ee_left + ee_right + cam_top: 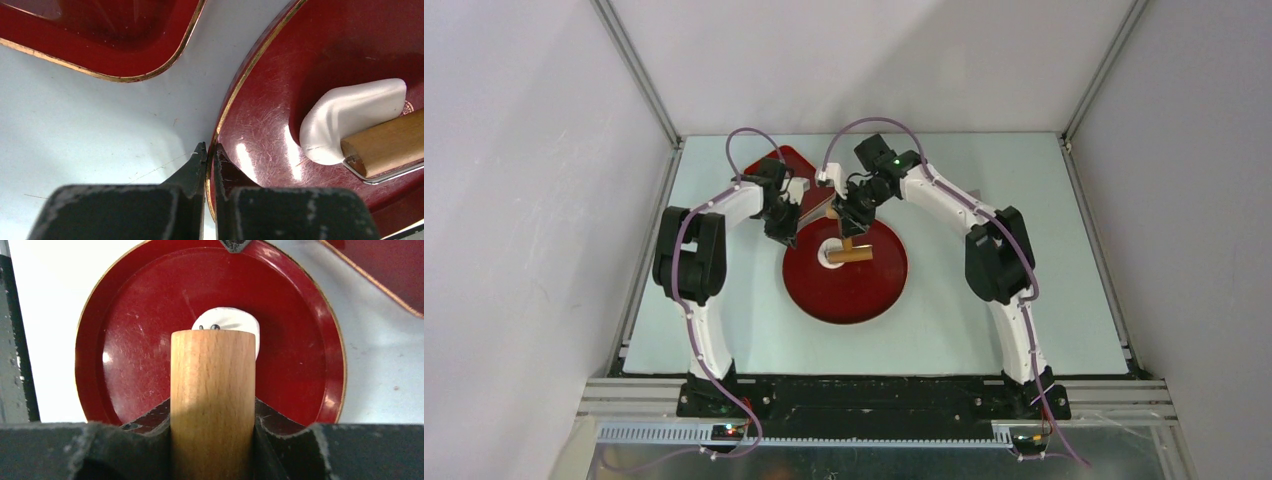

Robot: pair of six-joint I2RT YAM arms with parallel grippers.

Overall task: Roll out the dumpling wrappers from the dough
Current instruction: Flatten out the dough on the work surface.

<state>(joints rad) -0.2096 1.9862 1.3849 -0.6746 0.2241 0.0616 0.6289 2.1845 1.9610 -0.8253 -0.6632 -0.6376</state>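
Right gripper (212,412) clasps roller (212,365), left gripper (210,155) plate (272,107)

Boxed-in work bay. Back wall (864,60) plain, pale, matte. Left wall (514,200) and right wall (1194,200) are the same pale sheet, slanting outward toward the camera in the top view. Silver metal struts run up both rear corners: left strut (637,75), right strut (1102,70). Table (724,330) fills the bottom of the bay. Its top is a very pale blue-green and smooth, with fine hairline scratches showing in the left wrist view. Black plate (874,395) spans the near edge. Below it a slotted grey strip (654,433), then shiny sheet metal (874,462). Light even and soft; shadows on the table faint, short.
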